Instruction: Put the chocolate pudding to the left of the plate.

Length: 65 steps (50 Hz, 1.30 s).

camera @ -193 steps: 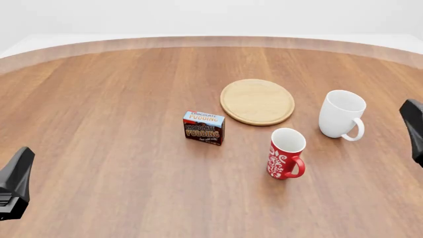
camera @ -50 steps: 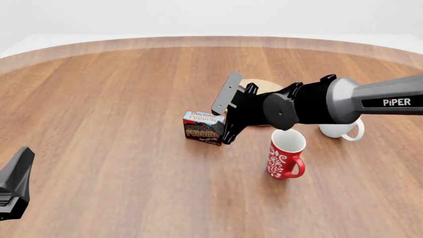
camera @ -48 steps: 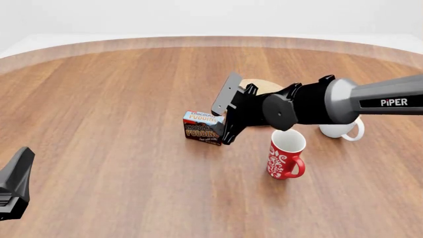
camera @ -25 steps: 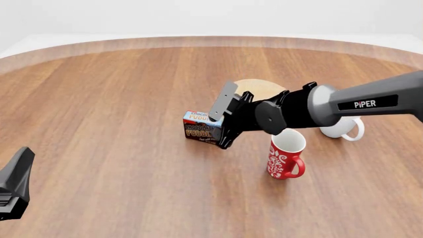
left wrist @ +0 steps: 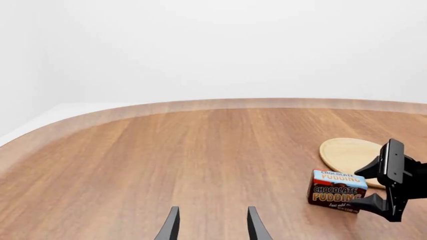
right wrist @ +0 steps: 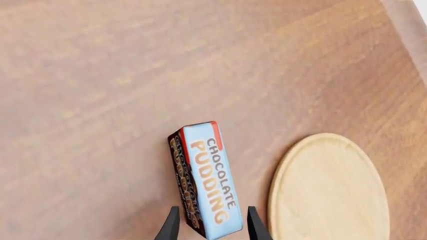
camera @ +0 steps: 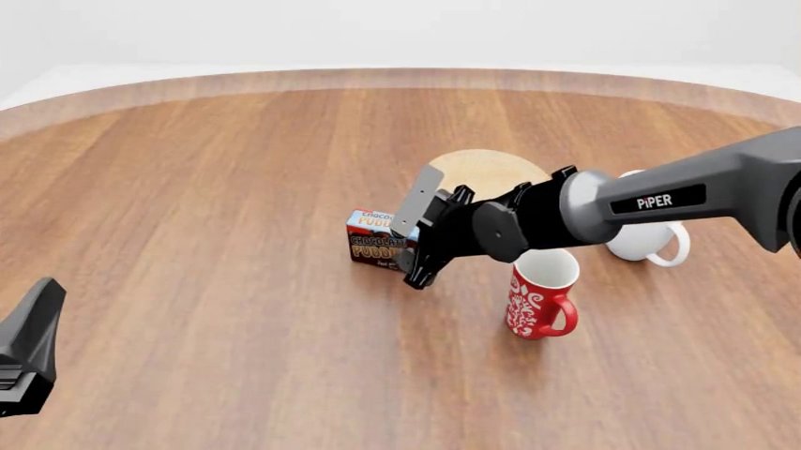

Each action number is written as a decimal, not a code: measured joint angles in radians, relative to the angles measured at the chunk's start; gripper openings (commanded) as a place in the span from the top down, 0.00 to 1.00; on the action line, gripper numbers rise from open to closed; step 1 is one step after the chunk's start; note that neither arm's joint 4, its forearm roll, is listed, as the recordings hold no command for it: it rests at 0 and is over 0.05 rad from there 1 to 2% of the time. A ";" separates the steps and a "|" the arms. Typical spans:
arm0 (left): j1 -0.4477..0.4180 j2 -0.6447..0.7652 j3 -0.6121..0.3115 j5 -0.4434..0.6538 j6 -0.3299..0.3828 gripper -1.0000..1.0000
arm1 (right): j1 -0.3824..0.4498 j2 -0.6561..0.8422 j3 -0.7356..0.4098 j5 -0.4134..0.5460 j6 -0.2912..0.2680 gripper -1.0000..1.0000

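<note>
The chocolate pudding [camera: 373,240] is a small brown and red carton with a light blue top [right wrist: 212,187], standing on the table just left of and nearer than the plate [camera: 482,172]. The plate is a round light-wood disc [right wrist: 330,192]. My right gripper [camera: 410,249] is low at the carton's right end, open. In the right wrist view the right gripper [right wrist: 212,210] has a finger on each side of the carton's near end. My left gripper [left wrist: 210,212] is open and holds nothing, far to the left of the pudding [left wrist: 337,190].
A red mug with white pattern [camera: 541,296] stands right of the pudding, just under my right arm [camera: 651,199]. A white mug [camera: 651,246] is partly hidden behind that arm. My left arm [camera: 28,347] stays at the near left edge.
My right arm came in from the right and has dropped lower and a little leftward, bringing its open fingers around the carton's end. The pudding and the left arm have not moved.
</note>
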 measured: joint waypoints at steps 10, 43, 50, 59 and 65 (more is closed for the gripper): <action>0.000 0.000 0.000 0.000 0.000 0.00 | 0.006 -0.002 0.003 -0.008 -0.003 1.00; 0.000 0.000 0.000 0.000 0.000 0.00 | 0.060 -0.199 -0.036 0.141 0.073 1.00; 0.000 0.000 0.000 0.000 0.000 0.00 | 0.055 -0.221 -0.110 0.209 0.070 1.00; 0.000 0.000 0.000 0.000 0.000 0.00 | 0.053 -0.194 -0.231 0.286 0.078 1.00; 0.000 0.000 0.000 0.000 0.000 0.00 | 0.050 -0.143 -0.341 0.343 0.087 1.00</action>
